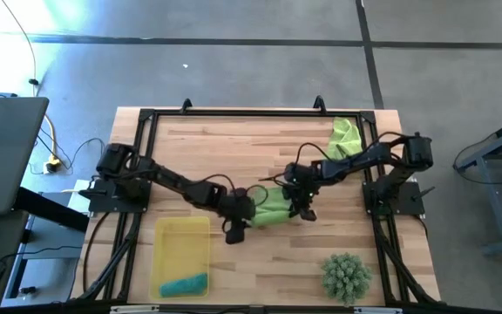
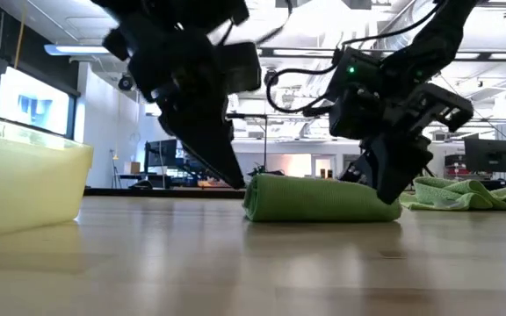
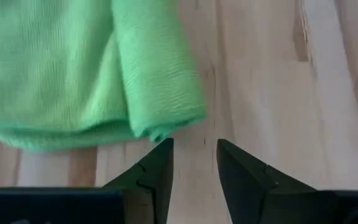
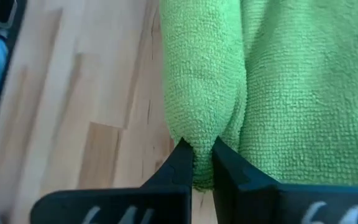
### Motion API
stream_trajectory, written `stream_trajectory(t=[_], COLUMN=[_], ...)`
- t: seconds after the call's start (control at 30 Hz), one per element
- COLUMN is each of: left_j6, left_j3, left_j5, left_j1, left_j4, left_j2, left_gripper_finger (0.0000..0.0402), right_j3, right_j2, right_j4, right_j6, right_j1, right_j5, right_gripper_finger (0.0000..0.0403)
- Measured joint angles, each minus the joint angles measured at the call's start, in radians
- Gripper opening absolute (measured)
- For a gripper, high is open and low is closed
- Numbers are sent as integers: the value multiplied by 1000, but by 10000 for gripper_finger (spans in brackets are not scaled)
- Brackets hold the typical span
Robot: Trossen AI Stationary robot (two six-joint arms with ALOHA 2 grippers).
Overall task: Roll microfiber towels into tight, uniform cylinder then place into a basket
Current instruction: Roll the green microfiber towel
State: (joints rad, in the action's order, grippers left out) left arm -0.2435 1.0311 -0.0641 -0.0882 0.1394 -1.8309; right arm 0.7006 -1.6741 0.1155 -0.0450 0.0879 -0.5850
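A lime green microfiber towel point(image 1: 273, 208), partly rolled, lies on the wooden table between both grippers. Its roll point(image 2: 319, 197) runs left to right, with a flat part beside it. My right gripper point(image 4: 202, 146) is shut on the roll's right end. My left gripper point(image 3: 194, 146) stands open just off the roll's left end point(image 3: 160, 121), with nothing between its fingers. A second lime green towel point(image 1: 345, 137) lies crumpled at the far right. The yellow basket point(image 1: 166, 257) stands at the near left, and a rolled teal towel point(image 1: 186, 284) lies in its near end. My right gripper pinches the right end of the green towel's roll point(image 4: 197, 124) between its two fingers. The fingers point(image 2: 385, 184) slant down from the table's right side and lie along the roll. The towel rests on the table, and its flat part lies slack beside the roll.
A spiky green ball-shaped plant point(image 1: 347, 276) sits at the near right. A dark frame point(image 1: 260, 113) borders the table's far edge and both sides. Bare wood lies between the basket and the plant.
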Motion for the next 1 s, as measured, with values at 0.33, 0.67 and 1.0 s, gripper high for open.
stream_trajectory(t=[0.33,0.67,1.0], left_j6=[297,213,25], left_j3=[3,2,7], left_j5=[408,525,340], left_j1=[-141,-93,-20], left_j4=[-196,-192,-159], left_j2=[-43,-135,-162], left_gripper_finger=[113,113,113], right_j3=[0,2,3], right_j2=[1,2,4], right_j4=[-11,-29,-51], right_j6=[102,124,11], right_j1=[43,43,42], right_j5=[-4,24,64], right_gripper_finger=[6,24,58])
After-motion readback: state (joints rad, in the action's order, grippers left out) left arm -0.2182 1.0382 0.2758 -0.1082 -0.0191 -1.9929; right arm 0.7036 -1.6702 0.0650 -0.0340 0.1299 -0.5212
